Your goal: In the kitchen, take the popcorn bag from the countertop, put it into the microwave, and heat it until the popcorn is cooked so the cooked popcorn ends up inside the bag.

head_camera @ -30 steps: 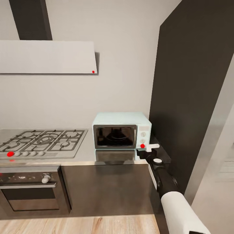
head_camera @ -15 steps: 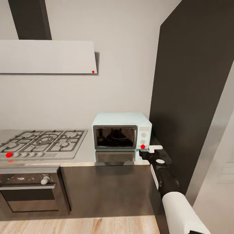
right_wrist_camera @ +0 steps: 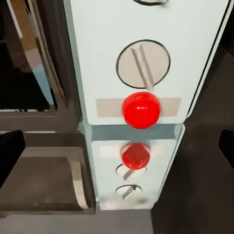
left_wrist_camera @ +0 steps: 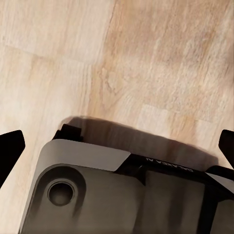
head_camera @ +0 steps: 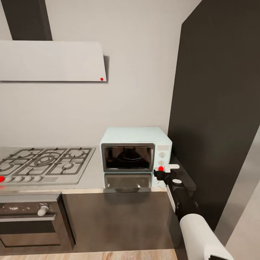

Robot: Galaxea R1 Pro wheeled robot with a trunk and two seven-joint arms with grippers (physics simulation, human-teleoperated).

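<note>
The right claw (head_camera: 169, 169), whose opening I cannot tell, reaches over the counter's (head_camera: 92, 173) front edge to just before the red button (right_wrist_camera: 141, 109) of the microwave (head_camera: 135, 152), which stands closed at the counter's right end beside the hob (head_camera: 45, 164).

White-sleeved black right arm (head_camera: 187, 209)

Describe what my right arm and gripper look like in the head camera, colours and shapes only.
The right arm has a rounded white shell on its nearer segment, then a slimmer black segment with a white side panel. Its wrist carries a white round disc set in black. The right gripper has black fingers with a white piece beside them. No cables show.
</note>
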